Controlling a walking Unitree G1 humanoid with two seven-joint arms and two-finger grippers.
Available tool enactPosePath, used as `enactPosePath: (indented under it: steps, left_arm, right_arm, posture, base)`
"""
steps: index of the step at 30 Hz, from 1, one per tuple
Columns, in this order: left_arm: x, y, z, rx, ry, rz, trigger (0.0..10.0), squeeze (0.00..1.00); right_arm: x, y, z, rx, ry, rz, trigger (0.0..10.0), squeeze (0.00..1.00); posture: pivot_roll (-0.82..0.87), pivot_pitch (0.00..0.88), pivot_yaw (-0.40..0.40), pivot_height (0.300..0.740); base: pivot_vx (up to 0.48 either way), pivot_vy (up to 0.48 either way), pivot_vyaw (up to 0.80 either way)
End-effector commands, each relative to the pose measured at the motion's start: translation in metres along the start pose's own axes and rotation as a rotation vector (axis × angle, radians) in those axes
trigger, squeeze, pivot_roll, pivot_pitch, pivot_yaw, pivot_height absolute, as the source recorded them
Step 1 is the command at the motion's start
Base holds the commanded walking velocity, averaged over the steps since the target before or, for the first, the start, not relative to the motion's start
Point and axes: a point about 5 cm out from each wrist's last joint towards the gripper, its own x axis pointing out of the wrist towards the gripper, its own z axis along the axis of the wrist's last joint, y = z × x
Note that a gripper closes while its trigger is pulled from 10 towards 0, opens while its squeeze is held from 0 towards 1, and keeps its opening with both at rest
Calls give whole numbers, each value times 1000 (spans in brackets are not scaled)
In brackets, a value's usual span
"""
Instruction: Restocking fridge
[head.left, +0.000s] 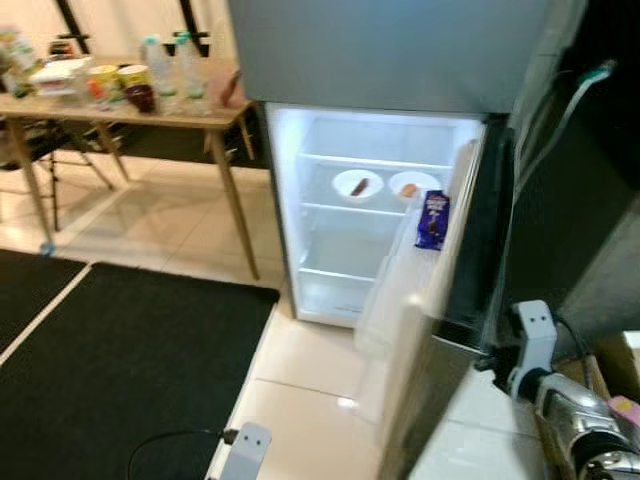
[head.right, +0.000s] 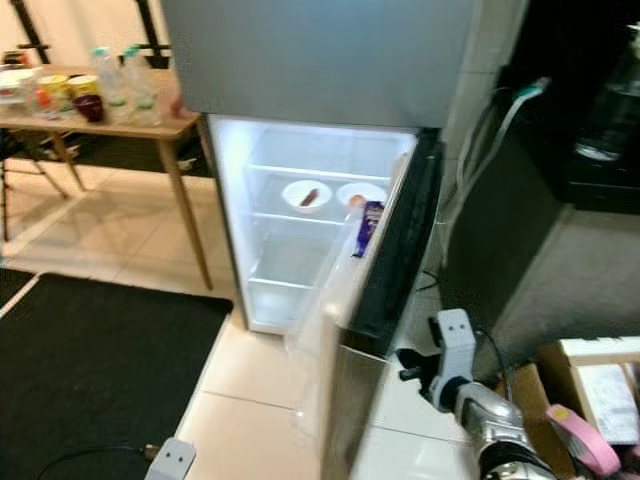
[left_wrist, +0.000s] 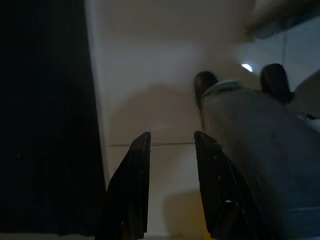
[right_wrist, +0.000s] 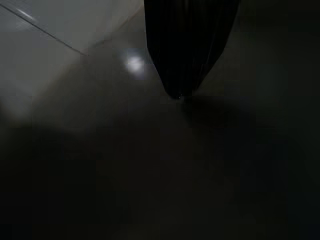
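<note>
Two plates (head.left: 357, 185) in open fridge (head.left: 375, 215), well beyond left end effector (left_wrist: 170, 150), fingers narrowly parted, empty

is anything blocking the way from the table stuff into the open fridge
Nothing visible does: the wooden table stands left of the open silver fridge, with bare tiled floor between, and its door swings to the right.

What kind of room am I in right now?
Most likely a home kitchen or dining corner: an open fridge with two plates on a shelf, a wooden table crowded with bottles and cups, and a pale tiled floor.
</note>
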Motion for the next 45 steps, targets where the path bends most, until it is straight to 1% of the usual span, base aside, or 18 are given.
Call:
enactPosePath:
  steps: [1,4,5,8,10,12,13,14,15,19,21,23,26,30,33,36,41,45]
  left_arm:
    - [0,4,2,6,-8,10,10000,0]
    - [0,4,1,6,-7,11,10000,0]
    - [-1,4,1,6,-6,11,10000,0]
    - [-1,4,0,6,-4,10,10000,0]
    - [-1,4,0,6,-4,10,10000,0]
    - [-1,3,0,8,-3,7,10000,0]
    - [-1,3,0,8,-3,7,10000,0]
    - [0,2,0,11,-4,6,10000,0]
    - [0,2,0,11,-4,6,10000,0]
    - [0,2,1,13,-7,7,10000,0]
    - [0,2,2,13,-8,8,10000,0]
    - [0,3,1,18,-7,10,10000,0]
    - [0,3,1,21,-7,10,10000,0]
    - [0,2,0,22,-6,10,10000,0]
    - [0,1,-2,29,-4,4,10000,0]
    - [-1,0,-3,30,-3,3,10000,0]
    - [-3,2,-17,7,7,13,10000,0]
    - [-4,3,-23,-15,9,20,10000,0]
  right_arm:
    - [3,4,3,-34,11,49,10000,0]
    - [4,7,3,-43,17,78,10000,0]
    - [7,14,3,-59,16,139,10000,0]
    - [13,24,7,-81,-2,200,10000,0]
    - [13,24,7,-81,-2,200,10000,0]
    - [23,37,18,-96,-69,243,10000,0]
    - [23,37,18,-96,-69,243,10000,0]
    - [35,44,34,-103,-147,179,10000,0]
    - [35,44,34,-103,-147,179,10000,0]
    - [43,38,53,-95,-219,-3,10000,0]
    - [43,36,57,-96,-231,-43,10000,0]
    - [45,32,70,-138,-261,-142,10000,0]
    - [46,31,74,-155,-267,-159,10000,0]
    - [50,35,90,-229,-291,-181,10000,0]
    - [62,47,116,-345,-283,-169,10000,0]
    - [67,52,129,-384,-276,-170,10000,0]
    - [76,66,164,-469,-267,-163,10000,0]
    - [78,71,173,-499,-268,-159,10000,0]
  posture:
    - [-100,0,8,740]
    - [-101,0,8,740]
    - [-101,0,9,740]
    - [-102,0,8,740]
    - [-102,0,8,740]
    - [-104,0,9,740]
    - [-104,0,9,740]
    - [-103,0,3,740]
    - [-103,0,3,740]
    - [-98,0,1,740]
    - [-98,0,1,740]
    - [-95,0,1,740]
    - [-94,0,0,740]
    - [-87,0,-6,740]
    - [-61,17,-14,740]
    - [-54,24,-19,740]
    - [41,120,-69,740]
    - [73,157,-80,740]
  base:
    - [0,0,763]
    - [0,0,763]
    - [0,0,763]
    - [0,0,763]
    - [0,0,763]
    - [0,0,700]
    - [0,0,644]
    - [0,0,0]
    - [0,0,0]
    - [0,0,0]
    - [0,0,0]
    - [0,0,0]
    - [0,0,0]
    - [0,0,0]
    - [0,0,0]
    - [0,0,0]
    - [0,0,0]
    - [0,0,0]
